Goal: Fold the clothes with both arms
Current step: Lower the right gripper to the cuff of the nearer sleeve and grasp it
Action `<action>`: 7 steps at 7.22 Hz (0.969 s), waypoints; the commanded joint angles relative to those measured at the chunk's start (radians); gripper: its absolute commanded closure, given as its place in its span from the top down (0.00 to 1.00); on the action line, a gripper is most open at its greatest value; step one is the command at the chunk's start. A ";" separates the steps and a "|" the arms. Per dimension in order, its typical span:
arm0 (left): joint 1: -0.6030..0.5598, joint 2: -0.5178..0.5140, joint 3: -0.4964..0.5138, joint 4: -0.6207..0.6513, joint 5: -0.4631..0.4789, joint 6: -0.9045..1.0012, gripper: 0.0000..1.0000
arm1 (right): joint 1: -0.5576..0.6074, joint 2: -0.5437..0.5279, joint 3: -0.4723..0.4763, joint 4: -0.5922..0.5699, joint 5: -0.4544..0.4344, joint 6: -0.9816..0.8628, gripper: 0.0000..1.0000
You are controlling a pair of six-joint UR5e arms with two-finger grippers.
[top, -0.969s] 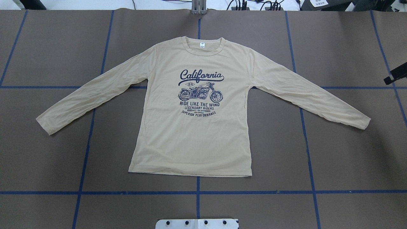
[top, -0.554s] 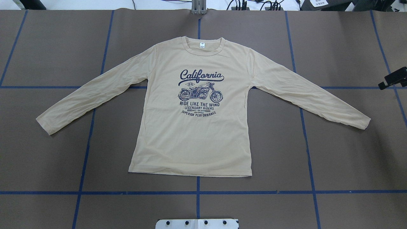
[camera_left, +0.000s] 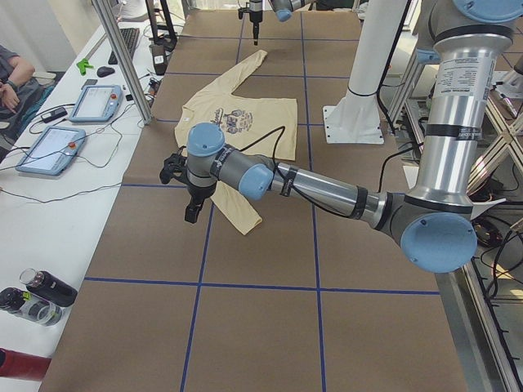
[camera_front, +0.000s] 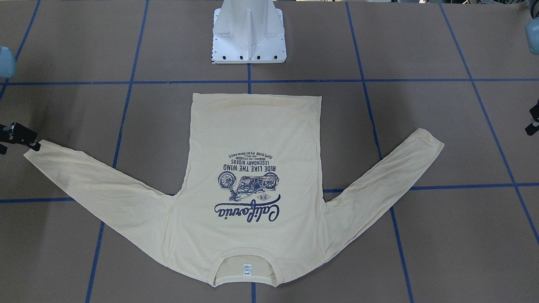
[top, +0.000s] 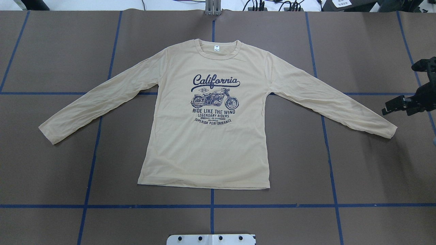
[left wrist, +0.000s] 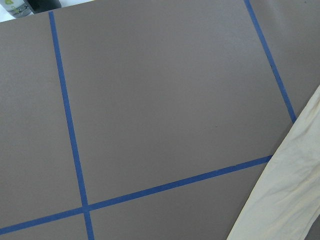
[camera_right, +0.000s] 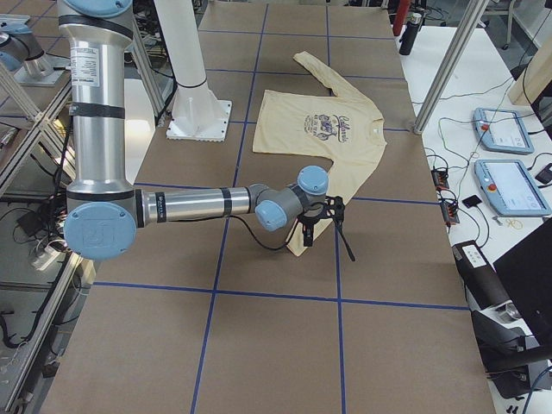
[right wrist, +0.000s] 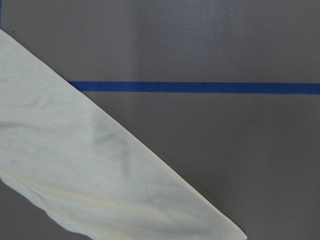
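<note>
The cream long-sleeved shirt (top: 204,143) lies flat on the brown table, navy "California" print up, collar far from the robot and both sleeves spread. My right gripper (top: 395,105) hovers just beyond the right sleeve's cuff (top: 386,129); its fingers look apart with nothing between them. It also shows at the left edge of the front-facing view, as the right gripper (camera_front: 19,136). The left gripper (camera_left: 192,200) hangs beside the left cuff (camera_left: 245,220); only a black sliver of it (camera_front: 532,122) enters the front-facing view, but it is open and empty. Each wrist view catches a strip of sleeve (right wrist: 75,165) (left wrist: 295,195).
Blue tape lines (top: 211,206) grid the brown table cover. The white pedestal base (camera_front: 249,35) stands at the robot's side of the shirt hem. Tablets (camera_left: 94,102) and bottles (camera_left: 41,294) sit on the white bench past the table's far edge, where a person's arm (camera_left: 12,77) shows.
The right gripper has come in from the right edge of the overhead view, moving leftward and nearer toward the right cuff. The shirt has not moved.
</note>
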 commanded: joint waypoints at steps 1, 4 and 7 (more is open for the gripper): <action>0.000 0.000 -0.001 -0.005 0.000 -0.003 1.00 | -0.042 0.000 -0.026 0.001 -0.014 0.000 1.00; 0.000 0.000 -0.006 -0.005 0.000 -0.005 1.00 | -0.068 -0.003 -0.070 0.037 -0.014 -0.011 1.00; 0.000 0.000 -0.009 -0.005 0.000 -0.005 1.00 | -0.073 -0.009 -0.107 0.124 -0.012 0.000 1.00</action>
